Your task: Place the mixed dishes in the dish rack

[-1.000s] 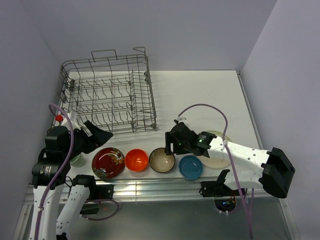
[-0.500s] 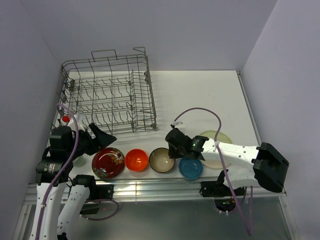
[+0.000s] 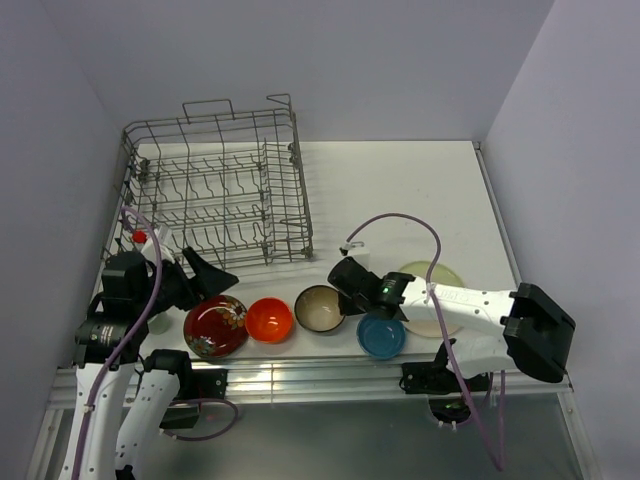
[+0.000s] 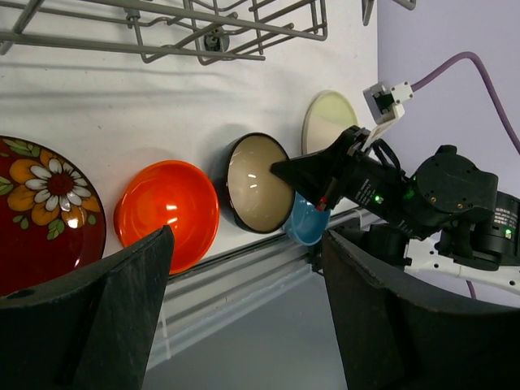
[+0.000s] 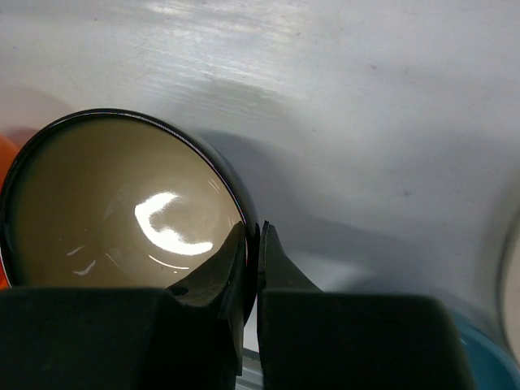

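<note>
The dish rack [image 3: 303,215] stands at the back left with no dish in it. In front of it lie, in a row, a red floral bowl [image 3: 215,325], an orange bowl [image 3: 271,319], a black bowl with a beige inside [image 3: 319,308], a small blue bowl [image 3: 381,335] and a cream plate [image 3: 440,275]. My right gripper [image 5: 253,231] is shut on the right rim of the beige-inside bowl [image 5: 122,203], one finger inside and one outside. My left gripper [image 3: 205,270] hangs open above the red floral bowl, holding nothing. A pale green cup [image 3: 155,322] peeks out beside the left arm.
The left wrist view shows the red floral bowl [image 4: 45,203], orange bowl [image 4: 166,211], beige-inside bowl [image 4: 258,183] and blue bowl [image 4: 305,223] close to the table's front rail [image 4: 244,272]. Walls close in on both sides. The right arm's purple cable [image 3: 400,220] loops over the table.
My right gripper has closed on the rim of the beige-inside bowl, and the bowl has shifted slightly back and left. The left gripper has drifted a little forward, still open.
</note>
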`<state>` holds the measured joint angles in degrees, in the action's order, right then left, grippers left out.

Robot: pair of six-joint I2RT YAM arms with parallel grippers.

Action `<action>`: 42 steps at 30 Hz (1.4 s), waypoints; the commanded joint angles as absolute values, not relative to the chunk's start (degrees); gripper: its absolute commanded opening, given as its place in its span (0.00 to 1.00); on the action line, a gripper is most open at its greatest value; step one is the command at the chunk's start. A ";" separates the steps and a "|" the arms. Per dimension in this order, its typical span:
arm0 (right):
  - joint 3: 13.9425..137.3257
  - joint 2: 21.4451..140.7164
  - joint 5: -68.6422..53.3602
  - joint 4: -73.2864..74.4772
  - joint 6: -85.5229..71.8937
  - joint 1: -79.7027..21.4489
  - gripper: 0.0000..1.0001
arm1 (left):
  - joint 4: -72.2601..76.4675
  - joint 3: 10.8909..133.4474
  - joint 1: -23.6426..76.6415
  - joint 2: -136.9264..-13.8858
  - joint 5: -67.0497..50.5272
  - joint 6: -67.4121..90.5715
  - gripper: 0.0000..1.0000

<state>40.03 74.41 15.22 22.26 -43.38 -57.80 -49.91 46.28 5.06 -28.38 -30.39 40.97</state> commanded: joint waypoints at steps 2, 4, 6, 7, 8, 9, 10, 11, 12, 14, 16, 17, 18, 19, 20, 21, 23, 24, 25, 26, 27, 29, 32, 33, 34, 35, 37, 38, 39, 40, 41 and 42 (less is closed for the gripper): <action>41.39 69.00 21.17 26.36 -43.42 -57.83 0.00 | -46.59 45.09 4.83 -28.74 -33.91 40.60 0.79; 41.92 65.24 21.18 28.56 -43.24 -58.01 0.00 | -45.27 44.48 4.92 -29.09 -35.67 41.04 0.79; 42.54 62.24 20.22 30.31 -42.89 -58.01 0.00 | -43.87 43.77 4.92 -29.35 -37.60 41.66 0.79; 42.71 59.09 19.43 30.50 -42.72 -58.01 0.00 | -43.51 43.60 4.92 -29.70 -38.05 41.92 0.79; 42.89 57.50 18.47 30.59 -42.54 -58.01 0.00 | -43.07 43.33 4.92 -29.79 -38.58 42.10 0.79; 43.50 55.83 16.28 30.59 -42.37 -58.01 0.00 | -41.94 43.16 4.92 -30.06 -39.80 42.62 0.79; 44.03 53.37 15.30 30.67 -42.28 -58.01 0.00 | -41.14 42.98 4.92 -30.41 -40.86 43.15 0.79; 44.56 52.48 14.25 30.76 -42.19 -58.01 0.00 | -40.18 42.63 4.92 -30.58 -41.91 43.59 0.79; 46.30 51.77 12.50 31.28 -42.01 -58.01 0.00 | -39.12 42.54 5.01 -30.85 -44.19 44.38 0.79; 47.98 50.72 11.08 31.38 -41.92 -58.01 0.00 | -35.70 42.63 5.18 -31.73 -46.48 45.43 0.81; 50.27 50.45 8.89 30.41 -42.01 -58.01 0.00 | -32.28 43.15 6.15 -32.43 -48.68 47.02 0.83; 51.06 50.54 8.09 29.45 -42.01 -57.92 0.00 | -31.39 44.11 7.28 -32.61 -48.87 47.46 0.84; 52.63 51.15 7.39 28.92 -42.10 -57.92 0.00 | -30.77 44.73 8.08 -32.96 -48.69 47.72 0.87; 53.60 51.67 6.08 28.57 -42.10 -57.92 0.00 | -29.20 45.26 8.87 -33.39 -48.43 48.07 0.88; 55.53 52.29 5.63 27.96 -42.19 -58.01 0.00 | -28.31 45.96 10.62 -33.75 -48.43 49.21 0.90; 56.50 53.60 5.02 27.51 -42.19 -57.92 0.00 | -27.34 46.14 11.85 -34.36 -48.43 49.74 0.91; 58.52 55.10 3.87 26.90 -42.19 -57.92 0.00 | -25.67 46.93 15.36 -35.24 -46.85 50.88 0.93; 60.45 56.59 3.52 26.72 -42.10 -57.92 0.00 | -25.32 47.11 16.86 -35.77 -46.24 51.24 0.96; 61.43 57.30 3.34 26.46 -42.01 -57.92 0.00 | -24.79 47.11 18.18 -36.03 -45.45 51.68 0.98; 62.31 57.91 2.99 26.37 -41.92 -57.92 0.00 | -23.57 47.02 20.80 -36.12 -43.70 52.81 0.99; 64.05 59.05 2.81 26.28 -41.92 -58.01 0.00 | -22.68 46.76 21.96 -36.21 -42.90 53.52 0.99; 65.47 60.02 2.29 26.19 -41.66 -57.92 0.00 | -21.10 45.62 24.50 -36.39 -41.67 55.27 0.99; 67.06 61.17 2.02 25.49 -41.66 -57.92 0.00 | -18.72 44.82 26.88 -37.18 -41.05 56.51 0.99; 67.41 61.35 2.20 25.31 -41.66 -57.92 0.00 | -18.55 44.82 27.33 -37.53 -40.35 56.43 0.99; 67.50 61.35 2.11 25.14 -41.66 -58.01 0.00 | -18.54 45.00 27.77 -37.70 -39.99 56.25 0.99; 67.59 61.26 2.11 24.88 -41.75 -57.92 0.00 | -18.72 45.09 28.12 -37.79 -39.82 56.08 0.99; 67.68 60.91 2.11 24.44 -41.75 -57.92 0.00 | -18.98 45.18 28.30 -38.06 -39.38 55.99 0.99; 67.76 61.00 2.11 24.43 -41.66 -58.01 0.00 | -18.98 45.26 28.39 -38.23 -39.38 55.99 0.99; 67.85 60.82 2.11 24.35 -41.66 -57.92 0.00 | -18.98 45.26 28.39 -38.49 -39.20 55.99 0.99; 67.85 60.65 2.20 24.35 -41.57 -57.92 0.00 | -19.51 45.52 28.48 -38.58 -38.94 55.73 0.99; 67.85 60.47 2.28 24.43 -41.57 -57.92 0.00 | -19.95 45.79 28.56 -38.85 -38.50 55.37 0.99; 67.85 60.03 2.46 24.43 -41.66 -57.92 0.00 | -20.30 45.97 28.65 -38.93 -38.24 55.20 0.99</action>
<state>63.13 62.24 3.36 32.36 -40.62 -57.82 -22.28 44.69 28.14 -38.52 -39.79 55.35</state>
